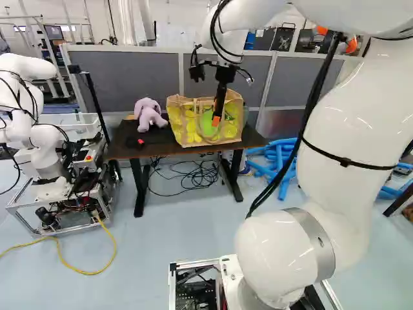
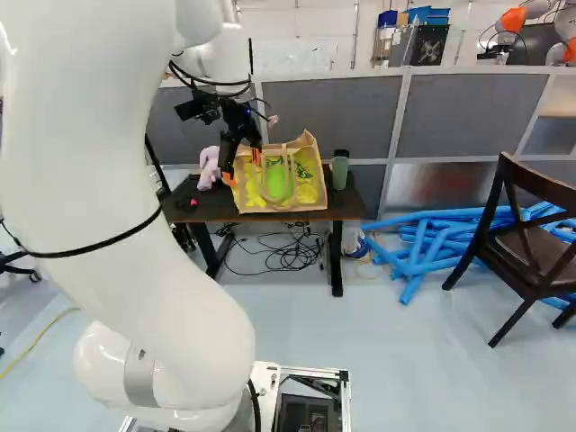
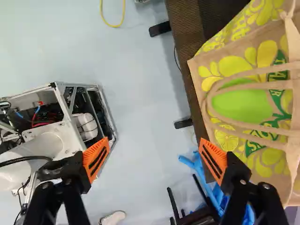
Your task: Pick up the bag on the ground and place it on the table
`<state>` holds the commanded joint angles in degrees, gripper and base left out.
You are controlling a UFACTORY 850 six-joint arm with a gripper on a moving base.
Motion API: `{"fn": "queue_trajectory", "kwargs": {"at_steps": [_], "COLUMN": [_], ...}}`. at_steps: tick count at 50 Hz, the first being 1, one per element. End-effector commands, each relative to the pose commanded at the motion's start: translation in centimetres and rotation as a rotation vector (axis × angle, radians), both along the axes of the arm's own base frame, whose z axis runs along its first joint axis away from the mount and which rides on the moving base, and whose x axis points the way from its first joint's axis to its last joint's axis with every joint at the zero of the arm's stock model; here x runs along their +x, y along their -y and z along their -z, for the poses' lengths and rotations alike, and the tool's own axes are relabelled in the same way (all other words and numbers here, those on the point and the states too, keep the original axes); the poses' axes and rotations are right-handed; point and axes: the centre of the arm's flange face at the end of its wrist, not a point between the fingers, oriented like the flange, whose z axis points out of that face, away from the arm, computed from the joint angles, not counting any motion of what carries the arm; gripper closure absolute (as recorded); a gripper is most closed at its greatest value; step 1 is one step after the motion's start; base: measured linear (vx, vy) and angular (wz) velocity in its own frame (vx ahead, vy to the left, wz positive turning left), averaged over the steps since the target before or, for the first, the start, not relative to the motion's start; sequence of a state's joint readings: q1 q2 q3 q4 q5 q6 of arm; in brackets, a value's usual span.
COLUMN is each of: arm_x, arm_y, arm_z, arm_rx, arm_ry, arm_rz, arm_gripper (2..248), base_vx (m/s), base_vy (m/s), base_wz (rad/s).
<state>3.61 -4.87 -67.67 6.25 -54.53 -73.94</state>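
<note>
— First entry?
— Bag (image 2: 304, 184), tan, printed in yellow and green. Standing upright on the table (image 1: 129, 152), handles hanging down one side.
— And the gripper (image 2: 241, 167)?
— Black, with orange pads. Over the table's edge, beside the bag. Jaws spread wide, gripping nothing. One finger close by the bag, touching or not: cannot tell. The other well apart from it.
— Also on the table?
— Toy (image 1: 150, 114), plush, lilac, left of the bag in the left base view. Cup (image 2: 340, 169), green, dark lid, right of the bag in the right base view.
— Below and around?
— Cables (image 2: 286, 260), black, tangled, under the table. Tubes (image 2: 412, 290), blue, heaped on the floor. Chair (image 2: 540, 183), dark, near the tubes. Cord (image 1: 87, 273), yellow, on the floor by another robot (image 1: 29, 68), white.
</note>
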Motion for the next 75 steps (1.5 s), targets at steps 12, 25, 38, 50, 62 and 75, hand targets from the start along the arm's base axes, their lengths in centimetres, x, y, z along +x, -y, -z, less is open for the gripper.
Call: {"fn": "queue_trajectory", "kwargs": {"at_steps": [12,25,38,50,62,75], "arm_x": [-0.6,-1.4,-2.6,-4.0,-5.7,-7.8], "arm_y": [0.3,0.8,1.2,1.7,2.1,2.6], "arm_z": [1.8,4.0,6.5,8.9,11.3,13.8], "arm_rx": [0.006,0.021,0.049,0.088,0.141,0.212], "arm_ry": [0.059,0.134,0.221,0.309,0.398,0.493], "arm_rz": [0.088,0.195,0.314,0.430,0.543,0.658], "arm_gripper": [3,3,3,3,3,3], "base_vx": [0.000,0.000,0.000,0.000,0.000,0.000], "base_vy": [0.000,0.000,0.000,0.000,0.000,0.000], "base_wz": [0.000,0.000,0.000,0.000,0.000,0.000]}}
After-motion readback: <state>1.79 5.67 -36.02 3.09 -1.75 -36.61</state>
